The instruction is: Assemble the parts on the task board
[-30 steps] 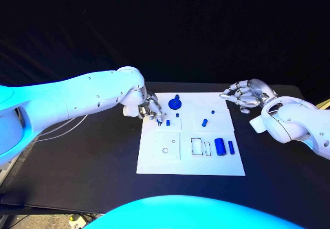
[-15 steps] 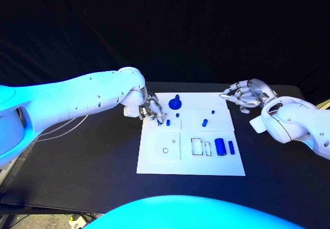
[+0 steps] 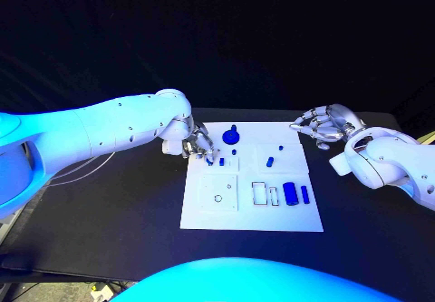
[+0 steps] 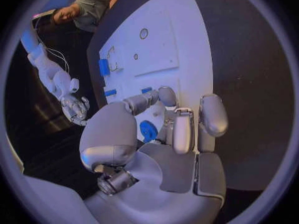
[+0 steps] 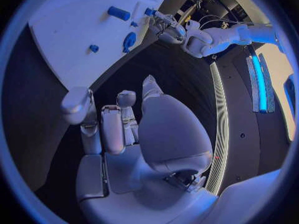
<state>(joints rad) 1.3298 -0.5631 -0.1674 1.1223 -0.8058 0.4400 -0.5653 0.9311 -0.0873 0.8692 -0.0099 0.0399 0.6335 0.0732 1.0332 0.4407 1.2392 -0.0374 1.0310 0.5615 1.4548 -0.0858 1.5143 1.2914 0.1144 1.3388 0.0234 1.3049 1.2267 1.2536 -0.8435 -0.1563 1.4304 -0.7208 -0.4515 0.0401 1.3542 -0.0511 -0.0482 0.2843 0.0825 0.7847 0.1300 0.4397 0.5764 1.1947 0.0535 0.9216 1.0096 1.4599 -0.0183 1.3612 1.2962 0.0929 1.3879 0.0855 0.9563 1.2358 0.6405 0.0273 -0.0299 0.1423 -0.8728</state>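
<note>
- Two hands are near the task board [image 3: 204,214], but the left hand [image 3: 195,143] is much closer: its fingers point down at a small blue part [image 3: 221,162] at the board's far left corner.
- It may be pinching another small part; I cannot tell.
- The right hand [image 3: 322,128] hangs off the far right corner, fingers curled, holding nothing.

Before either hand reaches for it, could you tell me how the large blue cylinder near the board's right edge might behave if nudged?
The large blue cylinder lies on its side on the white task board, so a sideways nudge would probably roll it. It looks like stiff, smooth plastic, likely light and perhaps slippery. The slim blue bar beside it could stop a roll that way.
</note>
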